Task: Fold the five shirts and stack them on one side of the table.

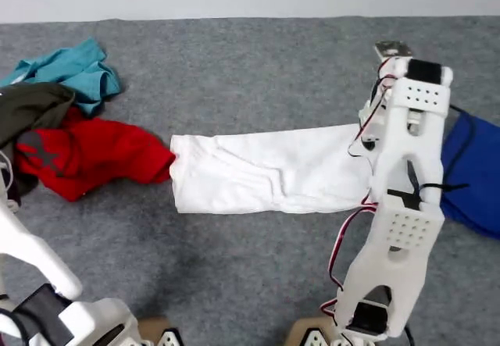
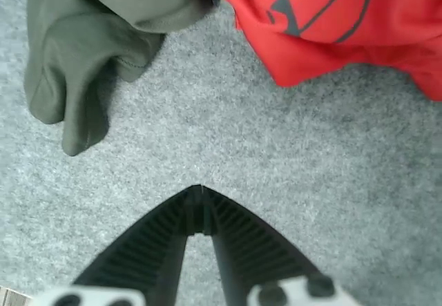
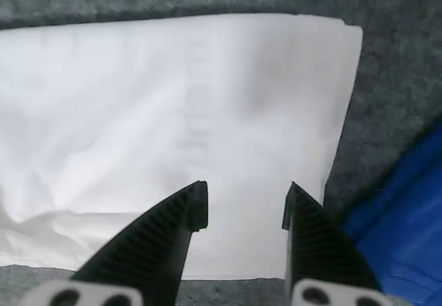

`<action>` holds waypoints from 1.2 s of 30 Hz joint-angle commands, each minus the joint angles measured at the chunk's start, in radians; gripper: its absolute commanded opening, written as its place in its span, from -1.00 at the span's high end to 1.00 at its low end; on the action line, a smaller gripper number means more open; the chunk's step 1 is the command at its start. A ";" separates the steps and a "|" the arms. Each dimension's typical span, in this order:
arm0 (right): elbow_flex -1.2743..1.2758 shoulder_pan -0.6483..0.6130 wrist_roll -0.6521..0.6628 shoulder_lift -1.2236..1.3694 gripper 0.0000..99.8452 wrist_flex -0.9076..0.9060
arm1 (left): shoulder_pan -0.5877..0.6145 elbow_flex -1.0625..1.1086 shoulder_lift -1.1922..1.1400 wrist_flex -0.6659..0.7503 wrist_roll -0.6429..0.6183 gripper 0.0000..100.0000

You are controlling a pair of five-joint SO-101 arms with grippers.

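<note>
**A:** Where do we stand, starting from our own side?

**B:** Nearest us, our left gripper [image 2: 200,191] is pinched closed on nothing. It hangs over bare table [image 2: 331,161], off the end of the white shirt [image 1: 266,170] where the red shirt [image 1: 94,155] lies. Our right gripper [image 3: 245,190] hangs over the white shirt's opposite end, jaws parted wide with nothing between them.

**A:** And the white shirt itself?

**B:** It lies flat across the middle of the table as a long strip. It seems to be folded lengthwise already, though we cannot say how many layers because the edges read poorly.

**A:** What surrounds it?

**B:** The red shirt touches one short end. The blue shirt [image 1: 473,174] lies just beside the other end, with a band of table between them. Past the red shirt, farther from the white one, sit the olive shirt [image 1: 31,108] and then the teal shirt [image 1: 70,69]. All three on that side are crumpled.

**A:** How will it handle?

**B:** We judge it light, limp and thin, so it will sag and slide on itself and will not hold a crease unaided. We would pinch the short end under the right gripper, near a corner and through all the layers. Then we would lift low and carry it toward the red-shirt end so that it halves. A grip on the top layer alone could peel the fold open, and dragging may rumple the shirt against the table's rough covering.
</note>
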State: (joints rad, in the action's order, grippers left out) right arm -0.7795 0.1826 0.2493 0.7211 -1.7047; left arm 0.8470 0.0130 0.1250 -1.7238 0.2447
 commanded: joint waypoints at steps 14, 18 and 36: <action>-0.060 0.071 -0.008 0.119 0.51 0.113 | -0.031 -0.036 0.049 -0.028 0.031 0.99; -0.060 0.071 -0.011 0.176 0.51 0.148 | -0.054 -0.036 0.049 -0.028 0.031 0.99; -0.152 0.070 -0.052 0.179 0.98 0.093 | -0.066 -0.033 0.046 -0.026 0.031 0.99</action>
State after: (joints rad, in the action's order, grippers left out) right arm -0.8577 0.2562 0.2094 0.9574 -1.5835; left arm 0.7887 0.0084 0.1250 -1.7238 0.2662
